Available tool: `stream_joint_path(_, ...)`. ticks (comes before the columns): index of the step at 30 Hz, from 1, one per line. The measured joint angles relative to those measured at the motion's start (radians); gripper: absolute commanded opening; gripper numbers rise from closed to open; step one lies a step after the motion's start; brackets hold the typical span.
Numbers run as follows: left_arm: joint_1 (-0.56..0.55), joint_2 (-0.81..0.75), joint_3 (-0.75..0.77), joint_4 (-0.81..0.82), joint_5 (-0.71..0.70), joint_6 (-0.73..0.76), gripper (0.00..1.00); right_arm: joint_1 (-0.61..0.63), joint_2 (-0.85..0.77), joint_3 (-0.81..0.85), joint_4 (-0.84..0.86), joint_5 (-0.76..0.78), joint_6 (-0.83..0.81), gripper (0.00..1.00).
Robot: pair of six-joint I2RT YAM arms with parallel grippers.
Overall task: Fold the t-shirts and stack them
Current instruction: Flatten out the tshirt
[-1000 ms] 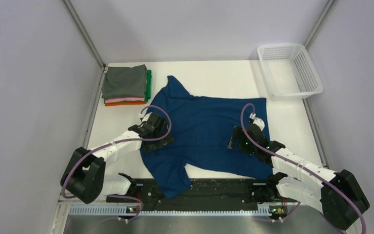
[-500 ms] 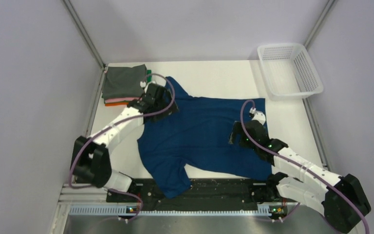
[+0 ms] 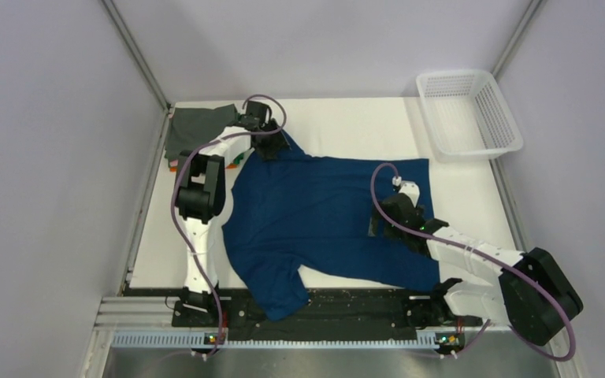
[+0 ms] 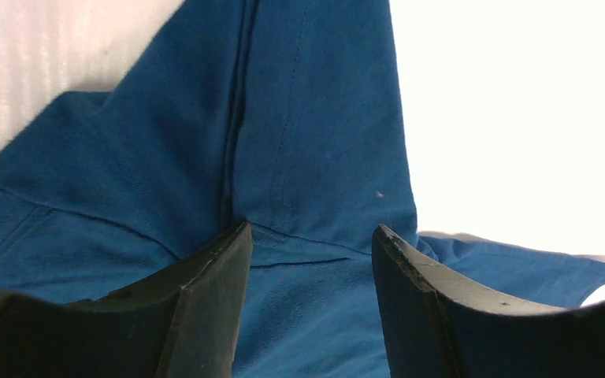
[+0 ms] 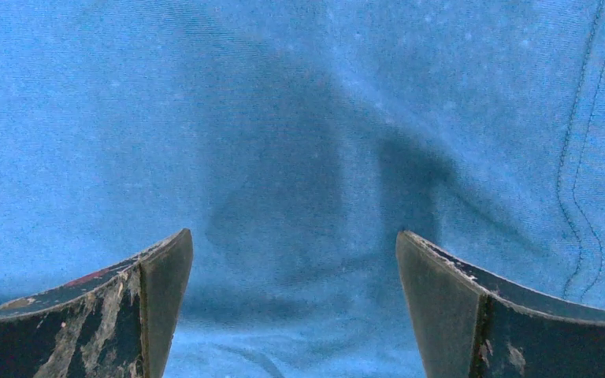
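— Where is the navy blue cloth t-shirt (image 3: 323, 213)?
— Spread flat across the middle of the white counter (image 3: 347, 126). One sleeve points toward the far left corner and the other reaches the near edge.
— And the left pincer (image 4: 311, 232)?
— It gapes open, fingers (image 4: 205, 299) on either side of the far sleeve's seam, near the stack of folded shirts (image 3: 197, 130) topped by a grey one.
— The right pincer (image 5: 295, 240)?
— Spread wide too, right over the shirt's right side, gripping nothing.

Folded stack (image 3: 193, 130): left arm (image 3: 222, 146) crossed it — only the grey top and slivers of orange and green showed.
Left gripper (image 4: 311, 233): finger bases cut off by the wrist view's lower edge.
Right gripper (image 5: 293, 238): from above, fingertips hidden beneath its own body.
Navy t-shirt (image 5: 299, 118): overran every edge of the right wrist view.
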State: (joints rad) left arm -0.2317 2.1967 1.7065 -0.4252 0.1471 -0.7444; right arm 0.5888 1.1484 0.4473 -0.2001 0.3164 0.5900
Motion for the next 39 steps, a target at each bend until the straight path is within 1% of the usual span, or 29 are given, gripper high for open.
stream_joint_path(6,-0.003,0.018,0.006,-0.003,0.01,-0.001,0.62,0.0,0.031,0.011,0.014,0.019,-0.013,0.99)
stream_joint_path(17,-0.005,-0.082,-0.146,0.006,-0.045,-0.01,0.59,0.0,0.039,0.013,0.024,0.024,-0.014,0.99)
stream_joint_path(22,-0.006,-0.082,-0.148,0.006,-0.054,-0.013,0.55,0.0,0.049,0.013,0.038,0.029,-0.017,0.99)
stream_joint_path(26,-0.007,-0.042,-0.092,0.003,-0.05,-0.018,0.51,0.0,0.054,0.013,0.045,0.032,-0.022,0.99)
stream_joint_path(30,-0.008,0.029,0.01,0.01,-0.033,-0.024,0.51,0.0,0.058,0.014,0.052,0.037,-0.022,0.99)
stream_joint_path(34,-0.009,0.098,0.107,0.019,-0.002,-0.042,0.46,0.0,0.065,0.018,0.055,0.041,-0.022,0.99)
stream_joint_path(39,-0.01,0.139,0.164,0.032,0.026,-0.057,0.44,0.0,0.072,0.02,0.058,0.047,-0.023,0.99)
